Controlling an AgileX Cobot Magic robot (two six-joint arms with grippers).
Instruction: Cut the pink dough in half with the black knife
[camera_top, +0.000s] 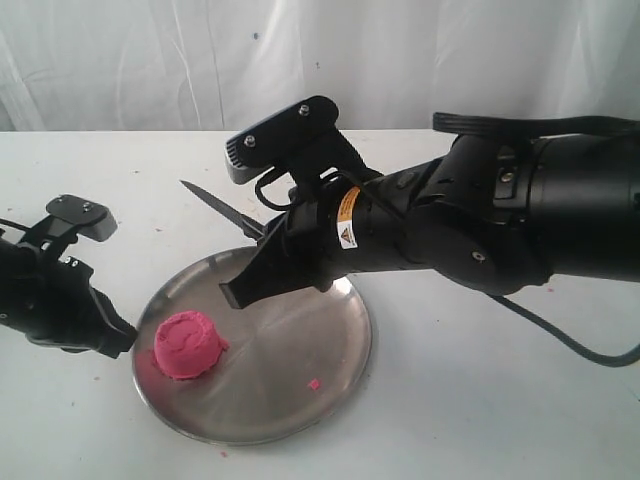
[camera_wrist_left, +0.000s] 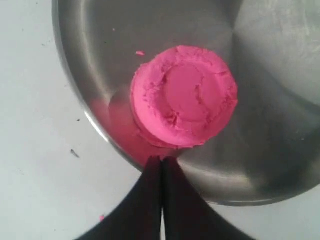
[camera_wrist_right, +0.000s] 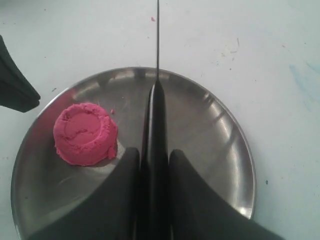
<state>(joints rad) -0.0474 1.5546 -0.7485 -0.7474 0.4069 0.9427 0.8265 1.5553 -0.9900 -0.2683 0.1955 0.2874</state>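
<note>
- So the pink dough is one whole round puck, uncut, sitting on the left side of the steel plate, close to that rim.
- The right gripper is clamped on the handle of the black knife, and the blade pokes out past the far-left rim of the plate, up in the air as far as I can judge.
- Key relation: the dough lies to the left of the knife and lower down, not under the blade. In the right wrist view the blade's long axis runs straight ahead over the middle of the plate, with the dough off to one side, so I'd guess the arm has to shift left and drop before any cut.
- The left gripper has its fingers pressed together with nothing between them, tips right at the plate's left rim, just beside the dough. It's the nearer arm, but it has no knife.
- Hard to tell: whether those tips actually touch the rim. The knife handle is mostly buried in the right gripper, and the blade looks like a thin line from the wrist.
- A few tiny pink crumbs on the plate and table.
</note>
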